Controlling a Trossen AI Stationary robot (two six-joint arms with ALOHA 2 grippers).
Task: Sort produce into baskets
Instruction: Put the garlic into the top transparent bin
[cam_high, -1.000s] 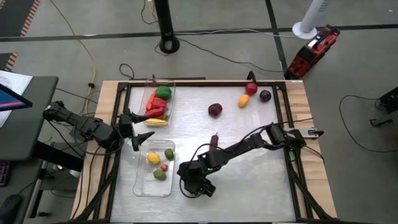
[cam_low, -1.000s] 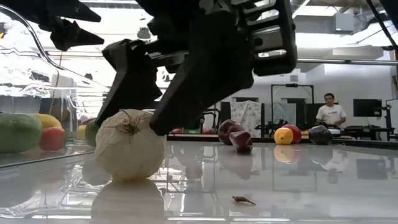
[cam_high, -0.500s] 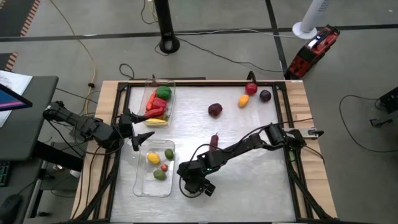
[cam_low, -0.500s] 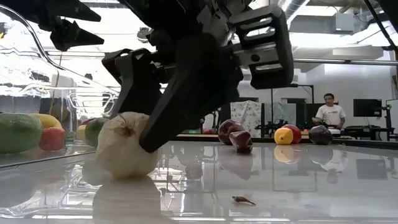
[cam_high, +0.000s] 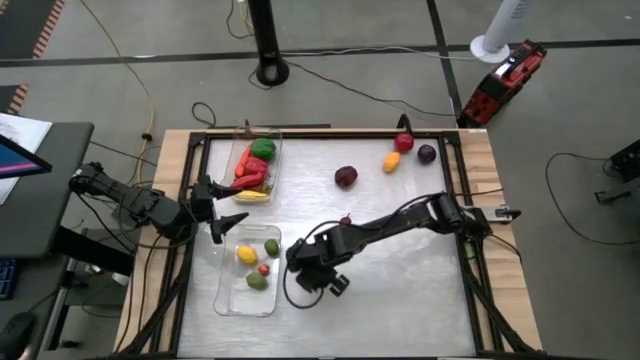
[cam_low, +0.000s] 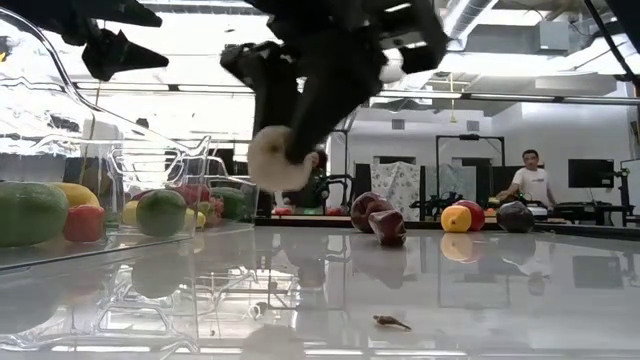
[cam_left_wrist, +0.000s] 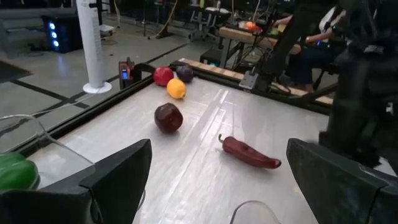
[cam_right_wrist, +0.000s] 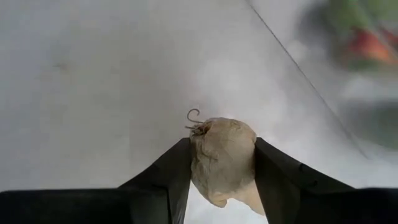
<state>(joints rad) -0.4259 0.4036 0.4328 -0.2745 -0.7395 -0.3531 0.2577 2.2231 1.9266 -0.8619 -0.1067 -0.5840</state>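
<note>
Right hand (cam_right_wrist: 221, 163) pinches the white garlic (cam_right_wrist: 222, 160) between both fingers, fingers narrowed onto it, one pressed on each side. Low view shows the garlic (cam_low: 277, 157) lifted clear off the desk (cam_high: 400, 290), hanging under the hand. High view puts that hand (cam_high: 308, 268) just beside the near basket (cam_high: 228, 300), at its right edge, over bare desk.

Left hand (cam_high: 222, 211) is spread wide, holds nothing, hovers between the two baskets at the desk's left side; its two dark fingers (cam_left_wrist: 118, 171) stand far apart in the left wrist view.

Counts, biggest first:
- Arms: 2, dark.
- Baskets: 2, clear plastic. Far basket (cam_high: 276, 142) at the left rear, near basket at the left front.
- Far basket holds a green pepper (cam_high: 263, 148), red peppers (cam_high: 250, 172) and a yellow piece (cam_high: 251, 196); exact number of reds cannot tell, they overlap.
- Near basket: 4 pieces, a yellow fruit (cam_high: 246, 254), a green fruit (cam_high: 272, 247), a small red one (cam_high: 264, 268), a green one (cam_high: 257, 282).
- Loose on desk: 5. Dark red fruit (cam_high: 346, 177) mid-desk, then a cluster at the rear right: orange-yellow fruit (cam_high: 392, 162), red fruit (cam_high: 404, 143), dark purple fruit (cam_high: 427, 154). Red chili pepper (cam_left_wrist: 250, 153) lies flat near the right arm, mostly hidden by it from above.
- Garlic: 1, in the right hand.

A person (cam_low: 528, 183) sits in the room behind the desk.
</note>
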